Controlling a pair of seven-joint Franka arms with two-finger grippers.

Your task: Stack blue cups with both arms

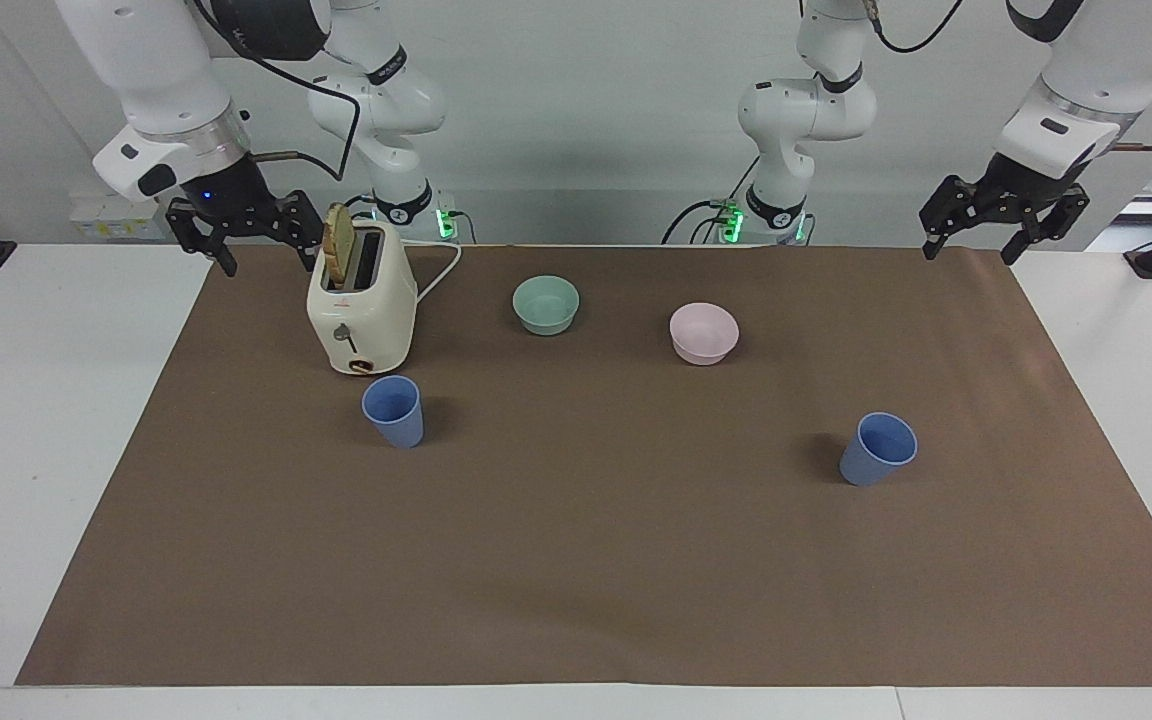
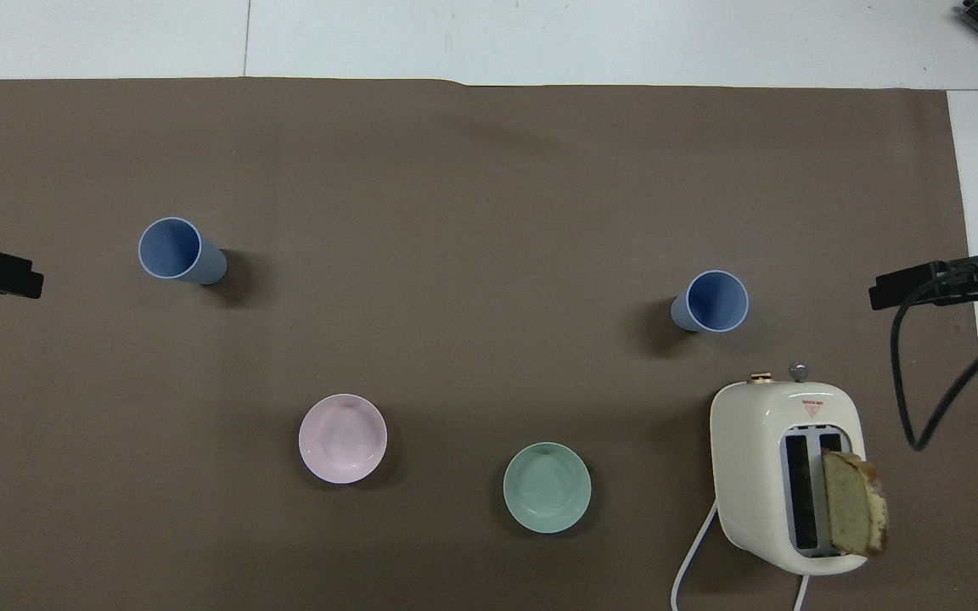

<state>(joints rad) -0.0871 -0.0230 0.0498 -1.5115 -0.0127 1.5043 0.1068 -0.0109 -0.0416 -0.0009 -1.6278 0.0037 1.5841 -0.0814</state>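
Two blue cups, small, plain, no handles, wide at the top, thin at the bottom. Look light and stiff, maybe a bit slippery; best pinched at the rim, one finger inside.

One blue cup standing just in front of the toaster. Other blue cup well apart from the toaster, toward the left arm's end of the table.

Right gripper hanging just beside the toaster, open, empty. Left gripper far from the toaster, over the mat's side edge, open, empty too. Nothing stacked yet.
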